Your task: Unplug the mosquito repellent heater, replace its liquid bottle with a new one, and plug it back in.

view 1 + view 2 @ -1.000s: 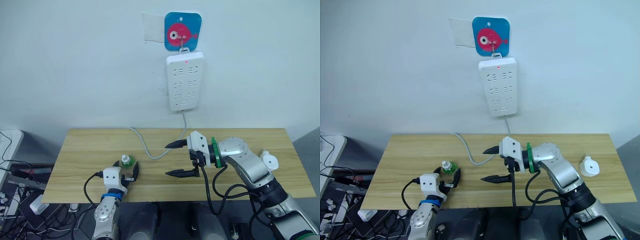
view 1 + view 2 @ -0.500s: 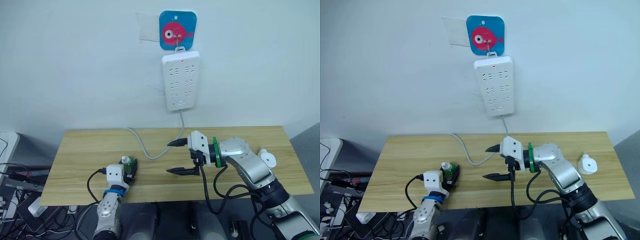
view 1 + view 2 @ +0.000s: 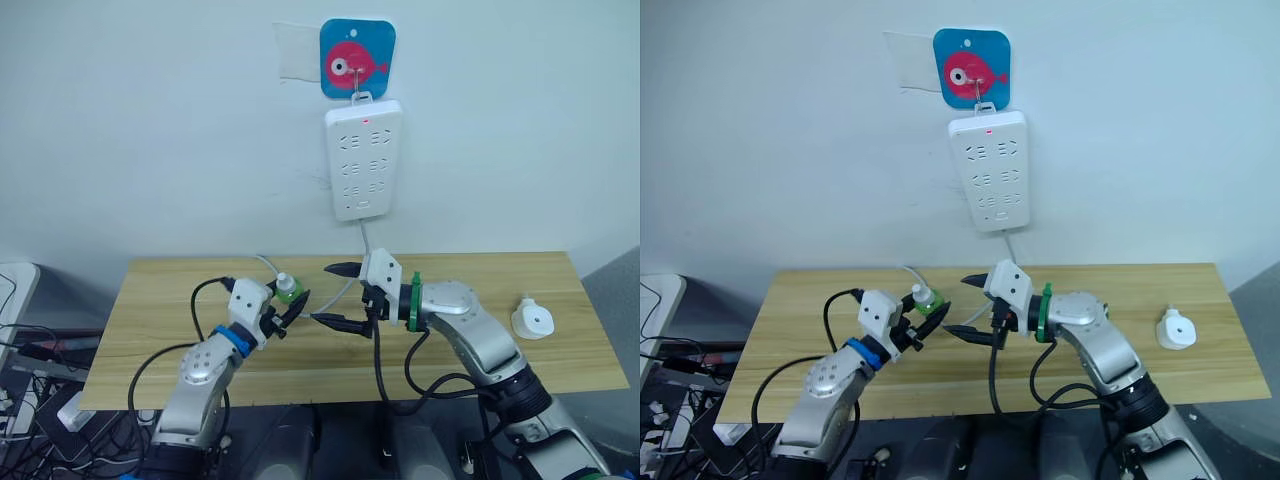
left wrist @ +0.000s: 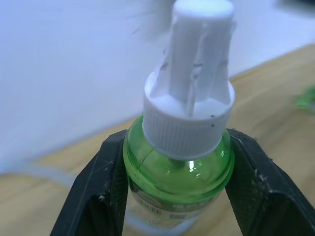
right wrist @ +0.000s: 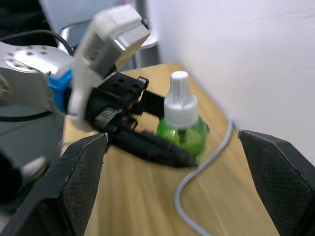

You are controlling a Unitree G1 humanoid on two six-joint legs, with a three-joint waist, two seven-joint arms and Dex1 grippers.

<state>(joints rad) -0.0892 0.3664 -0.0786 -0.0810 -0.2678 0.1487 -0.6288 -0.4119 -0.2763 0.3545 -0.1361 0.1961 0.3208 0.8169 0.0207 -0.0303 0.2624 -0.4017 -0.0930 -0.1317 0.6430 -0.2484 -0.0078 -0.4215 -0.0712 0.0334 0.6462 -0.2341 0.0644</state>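
Head views first: my left gripper [image 3: 290, 306] holds the green liquid bottle [image 3: 287, 291] lifted above the table [image 3: 160, 345], its 2 fingers closed on the bottle's body. My right gripper [image 3: 333, 295] faces it from just beside, jaws wide apart with nothing between them. The mosquito repellent heater [image 3: 532, 320] lies unplugged near the table's right edge, well apart from both grippers, and the power strip [image 3: 362, 159] hangs on the wall with its cable [image 3: 352, 270] trailing down behind the arms.

Left wrist view: the bottle [image 4: 179, 169] sits upright, pinched at its rounded green shoulder just under the white cap [image 4: 192, 108]. That surface is curved and smooth, so I judge the bottle could squirt out or twist if I bump it.

Right wrist view: the bottle [image 5: 183, 132] and left gripper [image 5: 147, 142] are straight ahead, with the cable [image 5: 206, 167] passing close behind. A handover risks a clash of fingertips, or a release before the other grip is sound, dropping the bottle. I also see a chance of snagging the cable while swinging toward the heater.
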